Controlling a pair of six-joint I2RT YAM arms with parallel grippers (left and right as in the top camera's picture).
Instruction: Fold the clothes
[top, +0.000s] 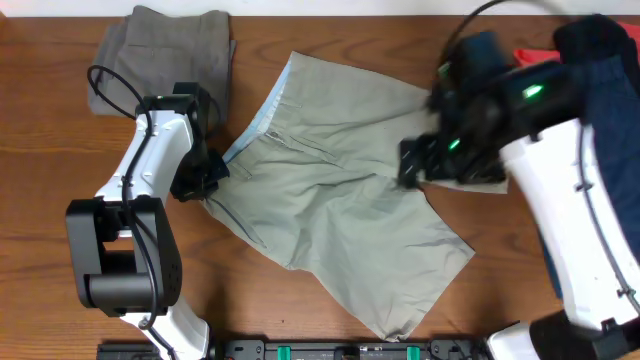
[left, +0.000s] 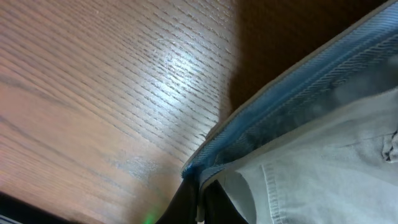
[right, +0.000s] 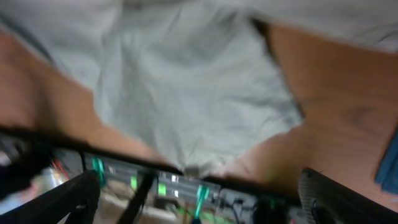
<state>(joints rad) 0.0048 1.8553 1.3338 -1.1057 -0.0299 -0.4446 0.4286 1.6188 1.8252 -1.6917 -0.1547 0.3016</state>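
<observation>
The light khaki shorts (top: 340, 190) lie spread across the middle of the table, pale blue waistband lining (left: 298, 106) showing at their left edge. My left gripper (top: 207, 180) is shut on the waistband's left corner; its dark fingers (left: 214, 202) pinch the cloth low over the wood. My right gripper (top: 418, 160) hovers over the shorts' right side, jaws wide open and empty. The blurred right wrist view looks down on the khaki cloth (right: 186, 81) between its fingers (right: 65, 199). A folded grey-olive pair (top: 165, 55) lies at the back left. A dark navy pair (top: 605, 70) lies at the far right.
A red item (top: 535, 55) peeks out at the back right beside the navy cloth. The wooden table (top: 60, 170) shows on the left. A black rail with green lights (top: 330, 350) runs along the front edge.
</observation>
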